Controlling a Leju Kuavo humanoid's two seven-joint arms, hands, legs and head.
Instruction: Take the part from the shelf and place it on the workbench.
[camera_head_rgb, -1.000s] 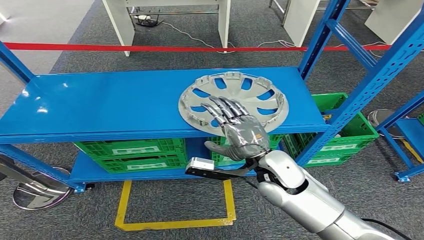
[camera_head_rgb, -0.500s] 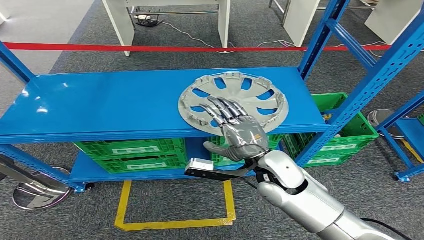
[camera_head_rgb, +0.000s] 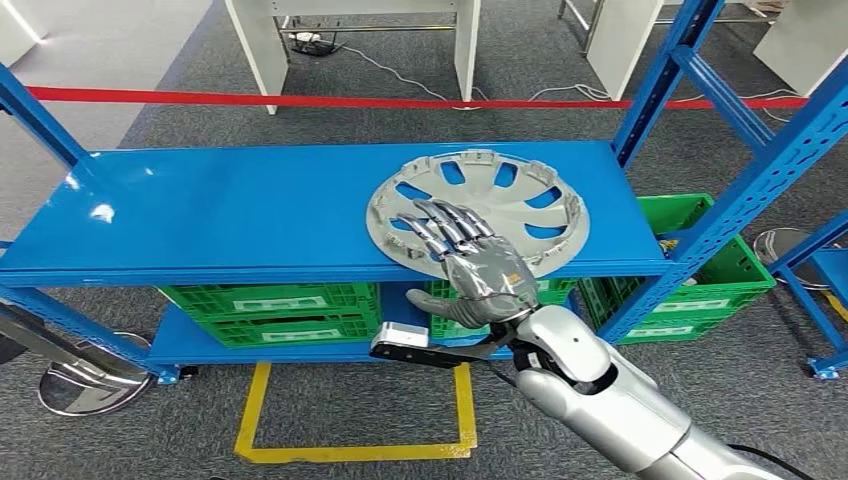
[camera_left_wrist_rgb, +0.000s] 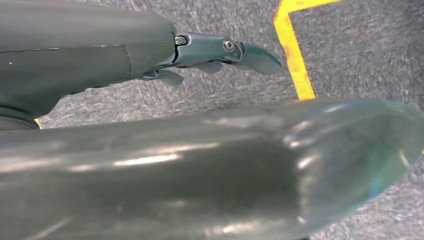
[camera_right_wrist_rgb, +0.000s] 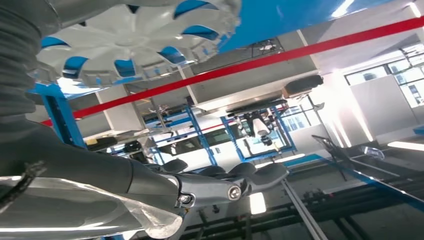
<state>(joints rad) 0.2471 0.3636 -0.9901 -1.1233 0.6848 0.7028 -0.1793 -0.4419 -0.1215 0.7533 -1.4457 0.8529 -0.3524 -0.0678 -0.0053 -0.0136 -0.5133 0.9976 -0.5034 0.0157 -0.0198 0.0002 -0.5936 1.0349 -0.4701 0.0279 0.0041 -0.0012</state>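
Silver hubcap (camera_head_rgb: 478, 208) lies flat on the blue shelf (camera_head_rgb: 220, 215), toward its right end. I see my right hand (camera_head_rgb: 470, 262) over the hubcap's near rim, fingers spread, gripping nothing.

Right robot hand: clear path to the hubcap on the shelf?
Probably yes. The right robot hand is open with its fingers spread above the hubcap near edge, and nothing sits between them on the shelf.

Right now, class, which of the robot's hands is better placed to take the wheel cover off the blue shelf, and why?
The right hand: its spread fingers already reach over the wheel cover's near edge. The left hand hangs low over the carpet.
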